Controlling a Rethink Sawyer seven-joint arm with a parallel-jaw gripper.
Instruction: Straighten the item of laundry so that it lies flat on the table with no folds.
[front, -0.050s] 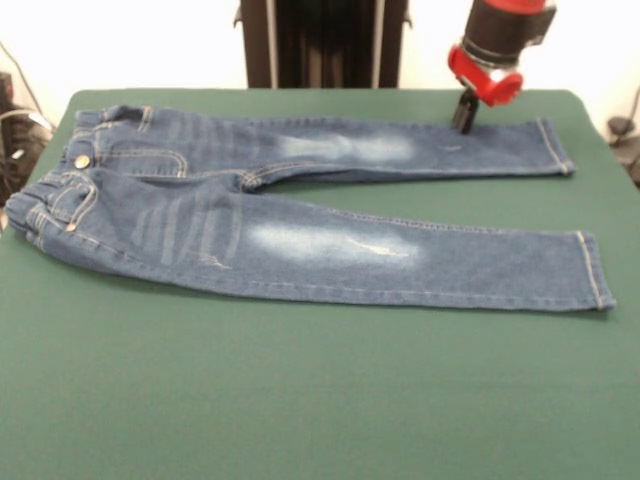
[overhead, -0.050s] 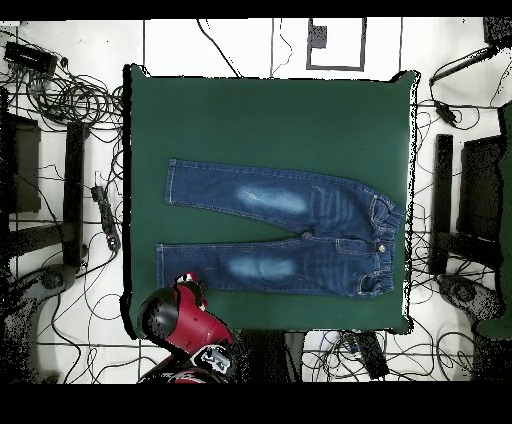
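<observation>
The item of laundry (front, -0.050s: 330, 250) is a small pair of blue jeans, spread out on the green table (front, -0.050s: 300, 400). Its waistband lies at the left in the front view and both legs point right, with faded whitish patches on the thighs. The legs look flat, with slight bunching at the waistband (front, -0.050s: 55, 200). My gripper (front, -0.050s: 463, 118) hangs below a red wrist, at the far edge of the far leg, near its cuff. From above, the jeans (overhead, -0.050s: 280, 200) lie across the table (overhead, -0.050s: 270, 120) and the gripper (overhead, -0.050s: 186, 284) is over the lower leg's cuff end.
From above, the waistband (overhead, -0.050s: 388, 245) lies close to the table's right edge. Tangled cables (overhead, -0.050s: 90, 100) and dark equipment (overhead, -0.050s: 440, 200) lie on the floor round the table. Wide bare green cloth lies in front of the jeans in the front view.
</observation>
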